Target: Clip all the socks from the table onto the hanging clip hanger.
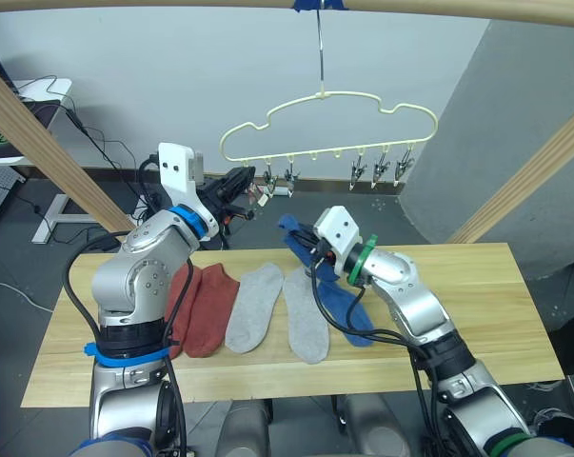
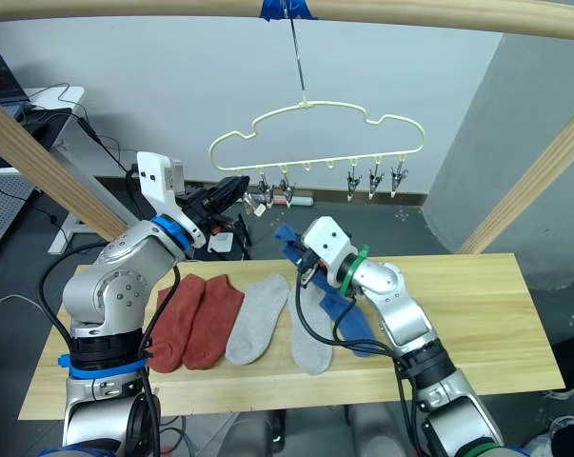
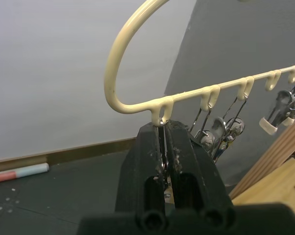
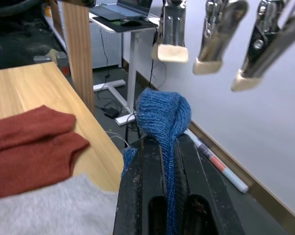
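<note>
Right gripper [image 4: 169, 147]: fingers pressed together on 1 blue sock [image 4: 163, 115], its bunched end standing up above the fingertips, the rest trailing down toward the table [image 1: 477, 305]. It is raised above the table's far edge, just below the clips. A second blue sock [image 1: 348, 309] lies flat on the table beside the gripper's arm.

Left gripper [image 3: 163, 147]: fingers closed tight on the end clip [image 3: 161, 128] at the left end of the clip hanger [image 1: 329, 119], directly under the lower bar. The neighbouring clips [image 3: 225, 129] hang free, just beside it.

The clip hanger hangs by its thin hook from a wooden pole [image 1: 439, 8], marked there with blue tape [image 2: 287, 9].

On the table, 2 rust-red socks [image 1: 206, 305] lie side by side toward the left, with 2 light grey socks [image 1: 282, 309] next to them, the 2 pairs touching
</note>
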Robot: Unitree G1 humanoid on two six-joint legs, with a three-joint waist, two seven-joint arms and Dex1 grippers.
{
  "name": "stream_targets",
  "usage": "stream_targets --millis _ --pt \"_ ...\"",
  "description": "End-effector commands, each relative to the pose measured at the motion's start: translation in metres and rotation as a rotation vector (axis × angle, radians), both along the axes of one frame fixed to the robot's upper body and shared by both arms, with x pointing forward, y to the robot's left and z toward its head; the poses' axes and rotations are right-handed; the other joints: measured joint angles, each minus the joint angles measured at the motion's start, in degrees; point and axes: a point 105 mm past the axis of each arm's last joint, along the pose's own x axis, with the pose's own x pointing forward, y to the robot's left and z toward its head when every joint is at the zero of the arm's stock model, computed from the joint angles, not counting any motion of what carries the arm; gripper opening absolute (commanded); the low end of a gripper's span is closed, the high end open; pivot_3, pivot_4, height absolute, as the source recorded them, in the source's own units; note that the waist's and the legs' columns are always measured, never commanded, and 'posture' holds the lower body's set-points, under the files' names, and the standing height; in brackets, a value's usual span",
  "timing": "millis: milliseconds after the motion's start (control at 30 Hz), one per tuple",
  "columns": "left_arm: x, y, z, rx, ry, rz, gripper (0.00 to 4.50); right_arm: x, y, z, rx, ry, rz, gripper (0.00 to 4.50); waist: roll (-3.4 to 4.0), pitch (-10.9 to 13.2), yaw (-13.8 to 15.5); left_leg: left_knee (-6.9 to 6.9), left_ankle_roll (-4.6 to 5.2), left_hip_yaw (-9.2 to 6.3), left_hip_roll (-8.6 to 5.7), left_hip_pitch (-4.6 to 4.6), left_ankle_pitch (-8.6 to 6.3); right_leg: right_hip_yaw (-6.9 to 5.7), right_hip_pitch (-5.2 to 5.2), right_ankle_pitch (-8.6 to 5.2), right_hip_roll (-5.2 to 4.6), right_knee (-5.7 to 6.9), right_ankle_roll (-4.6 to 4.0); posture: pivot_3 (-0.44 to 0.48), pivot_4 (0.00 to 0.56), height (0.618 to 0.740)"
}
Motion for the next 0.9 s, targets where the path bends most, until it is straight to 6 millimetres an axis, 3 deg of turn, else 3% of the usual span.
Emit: stream_targets --millis 33,267,900 --pt "-0.013 -0.013 0.031 -0.018 -0.124 -0.065 0.0 0.003 0.014 0.012 0.029 -0.045 0.015 0.01 0.0 0.0 0.0 0.02 0.0 0.0 0.0 0.0 0.0 0.0 0.0 0.0 0.0 0.04 0.0 -0.16 0.274 0.74" --pt "-0.016 -0.014 0.03 -0.026 -0.119 -0.069 0.0 0.015 0.031 0.021 0.096 -0.028 0.02 0.01 -0.01 0.0 0.1 0.09 0.0 -0.02 0.0 -0.02 0.0 -0.01 -0.01 0.0 -0.01 0.09 0.0 -0.146 0.269 0.74" --pt "-0.019 -0.013 0.02 -0.022 -0.088 -0.063 0.0 0.015 0.042 0.045 0.23 -0.071 0.026 0.01 -0.01 0.0 0.4 0.21 0.0 -0.08 0.0 -0.13 0.0 -0.05 -0.06 0.0 -0.02 0.16 -0.01 -0.141 0.268 0.74"
